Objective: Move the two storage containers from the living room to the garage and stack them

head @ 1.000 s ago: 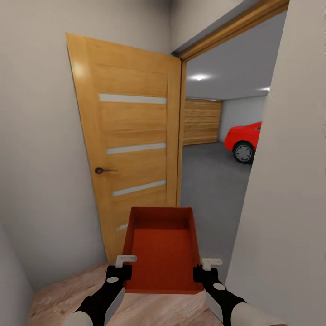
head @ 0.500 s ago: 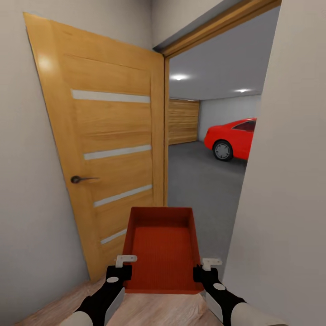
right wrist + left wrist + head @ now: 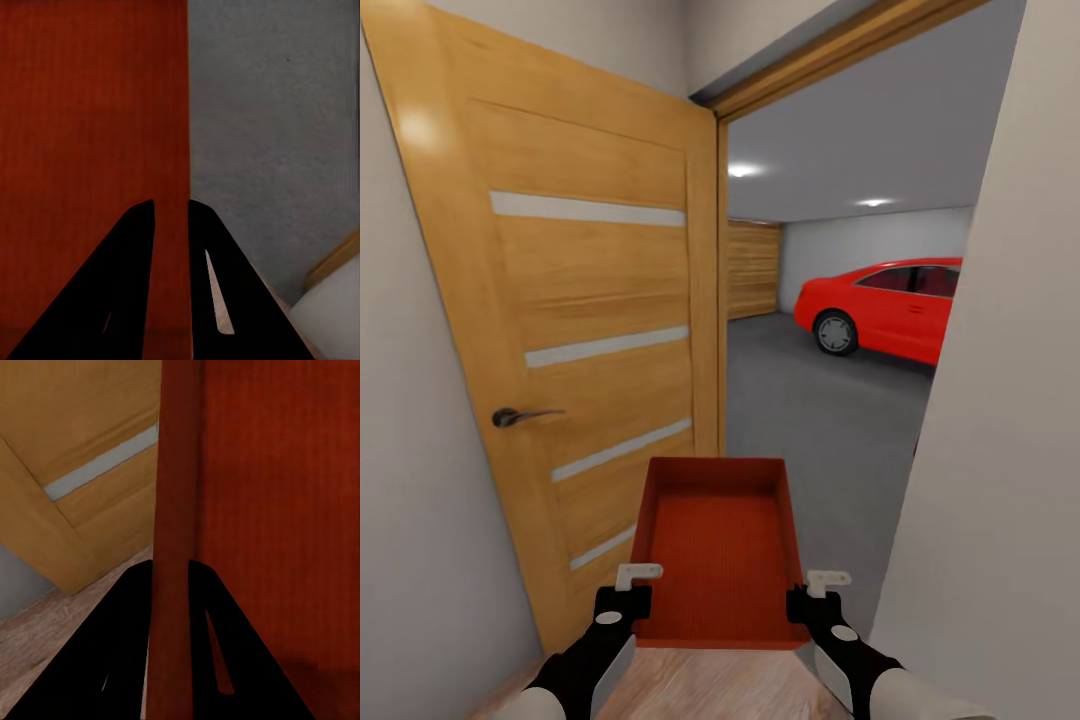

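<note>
Step in hand: carrying one container point(image 3: 716, 545) to the garage — the robot stands at the doorway, not yet through it.

The container is red-orange, open-topped and empty, held level in front of the trunk between both arms. The left tool point(image 3: 628, 583) pinches the left side wall near the box's near-left corner; in the left wrist view the wall point(image 3: 174, 547) runs between the two dark fingers point(image 3: 120, 652), which press it from either side. The right tool point(image 3: 820, 588) does the same near the near-right corner; the right wrist view shows the right wall point(image 3: 171, 225) clamped between its fingers point(image 3: 120, 292). Both tools are thus closed on the container's walls.

Surroundings: the wooden door point(image 3: 580, 330) stands open on the left, with its handle point(image 3: 515, 416) facing the robot. Light wood planks lie under the arms. Beyond the frame lies the grey concrete floor point(image 3: 810, 420) of the garage, with a red car point(image 3: 885, 305) well back on the right. A white wall point(image 3: 1000, 450) closes in on the right side of the passage.

Judgement on the next move: drive straight through the opening, keeping the box centred between door and wall — clearance looks tight on both sides. Once over the concrete, lower the container flat to the floor and release. No second container is visible here.
</note>
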Controlling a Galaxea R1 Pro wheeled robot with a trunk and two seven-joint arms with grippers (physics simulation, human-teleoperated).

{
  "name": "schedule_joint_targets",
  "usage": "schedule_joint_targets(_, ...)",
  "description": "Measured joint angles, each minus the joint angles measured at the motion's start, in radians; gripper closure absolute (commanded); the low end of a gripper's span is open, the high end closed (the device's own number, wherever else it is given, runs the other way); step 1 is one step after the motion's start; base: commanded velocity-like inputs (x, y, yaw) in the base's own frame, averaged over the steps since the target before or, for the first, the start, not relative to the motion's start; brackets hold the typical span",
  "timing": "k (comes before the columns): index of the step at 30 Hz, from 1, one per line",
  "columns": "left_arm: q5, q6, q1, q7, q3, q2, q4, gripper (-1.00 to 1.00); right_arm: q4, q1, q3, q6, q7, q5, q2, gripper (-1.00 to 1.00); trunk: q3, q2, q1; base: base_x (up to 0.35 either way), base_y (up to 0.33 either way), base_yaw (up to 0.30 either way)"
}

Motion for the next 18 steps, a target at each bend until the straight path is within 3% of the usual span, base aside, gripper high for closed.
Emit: schedule_joint_targets(18, 0.0, 0.0, 0.0, 0.0, -0.001, 0.0, 0.0, 1.0, 0.0, 0.0, 0.0, 0.0, 0.001, -0.001, 0.0, 1.0, 0.01, 0.0, 0.0, 0.246, 0.216, -0.274)
